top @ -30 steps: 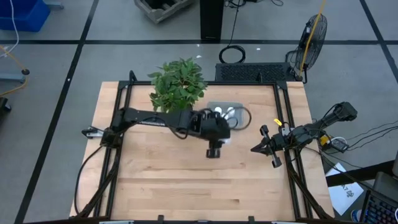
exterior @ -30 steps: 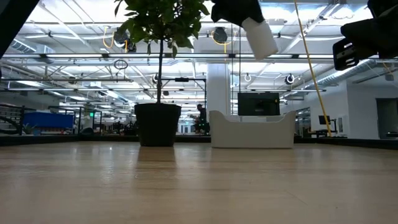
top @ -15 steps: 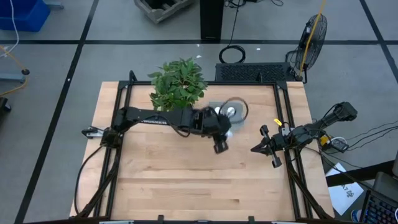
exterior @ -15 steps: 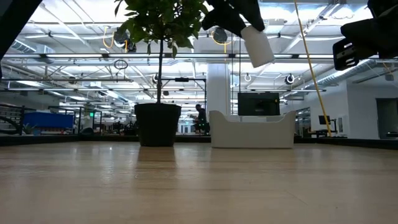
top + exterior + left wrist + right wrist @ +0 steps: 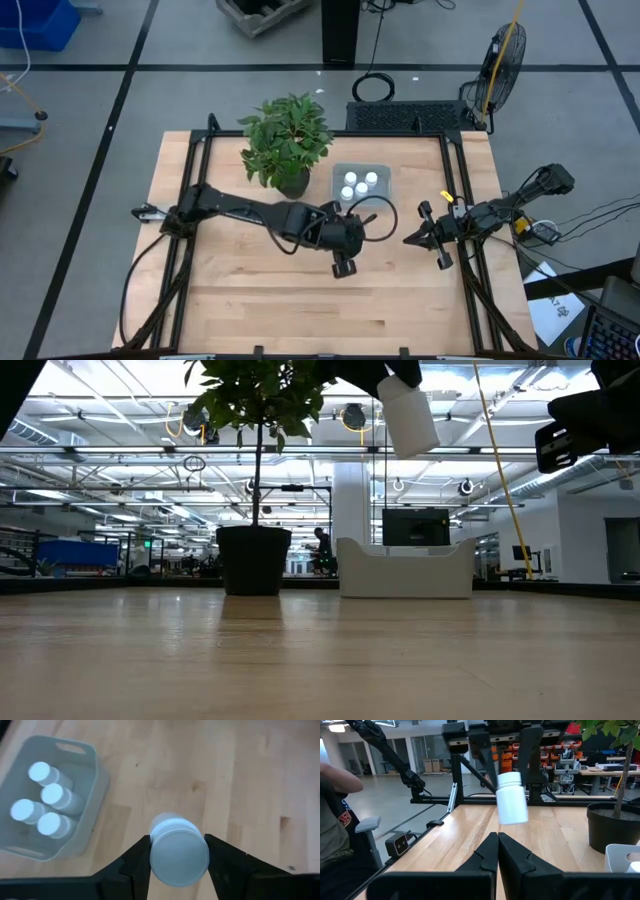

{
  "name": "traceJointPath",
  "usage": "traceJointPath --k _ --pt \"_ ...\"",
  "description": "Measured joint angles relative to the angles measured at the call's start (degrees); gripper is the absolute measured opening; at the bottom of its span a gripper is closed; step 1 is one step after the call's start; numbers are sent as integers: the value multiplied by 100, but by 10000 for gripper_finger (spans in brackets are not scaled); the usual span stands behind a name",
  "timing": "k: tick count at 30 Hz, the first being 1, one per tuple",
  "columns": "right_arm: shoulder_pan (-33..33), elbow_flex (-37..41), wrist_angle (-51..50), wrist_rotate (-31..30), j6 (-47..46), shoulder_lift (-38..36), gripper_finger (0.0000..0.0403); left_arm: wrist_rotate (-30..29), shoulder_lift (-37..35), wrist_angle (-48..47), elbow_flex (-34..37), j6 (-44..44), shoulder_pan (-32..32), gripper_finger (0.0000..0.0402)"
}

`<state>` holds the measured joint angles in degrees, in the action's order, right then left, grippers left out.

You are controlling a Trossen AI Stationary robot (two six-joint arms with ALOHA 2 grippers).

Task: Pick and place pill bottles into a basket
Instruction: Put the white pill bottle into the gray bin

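My left gripper (image 5: 345, 263) is near the table's middle, on the near side of the basket, shut on a white pill bottle (image 5: 179, 852). The bottle also shows in the low view (image 5: 408, 418) and in the right wrist view (image 5: 512, 800). The pale grey-blue basket (image 5: 384, 172) stands on the table right of the plant, with several white bottles upright in it (image 5: 50, 805). My right gripper (image 5: 410, 240) waits at the table's right side, shut and empty; it also shows in its own wrist view (image 5: 498, 842). My left gripper pinches the bottle's capped upper end (image 5: 156, 856) between its two fingers (image 5: 134, 866), one on each side. The fingers come from above, pointing down. The bottle hangs below them, slightly tilted, its body (image 5: 410, 425) high above the table.
A leafy plant in a dark pot (image 5: 287, 140) stands at the far side, left of the basket. Black frame rails (image 5: 462, 200) run along the table's sides. Bare wood (image 5: 300, 310) lies toward the near edge. A person (image 5: 335, 810) sits by the table's near side.
My left gripper, still shut on the bottle, has drawn back from beside the basket toward the table's near edge. The arm no longer covers the basket. The bottle has stayed lifted clear.
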<state>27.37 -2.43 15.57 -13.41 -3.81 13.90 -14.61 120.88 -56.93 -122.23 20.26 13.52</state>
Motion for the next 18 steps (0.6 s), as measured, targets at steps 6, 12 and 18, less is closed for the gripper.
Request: traceJointPath --k 6,12,18 --pt "0 -1 -1 0 0 1 4 225 0 -42 0 -178 -44 167" --pt "-2 -1 0 0 0 0 4 270 -2 -684 0 -338 -67 165" --pt "-2 -1 0 0 0 1 4 -78 -4 -877 0 -497 29 166"
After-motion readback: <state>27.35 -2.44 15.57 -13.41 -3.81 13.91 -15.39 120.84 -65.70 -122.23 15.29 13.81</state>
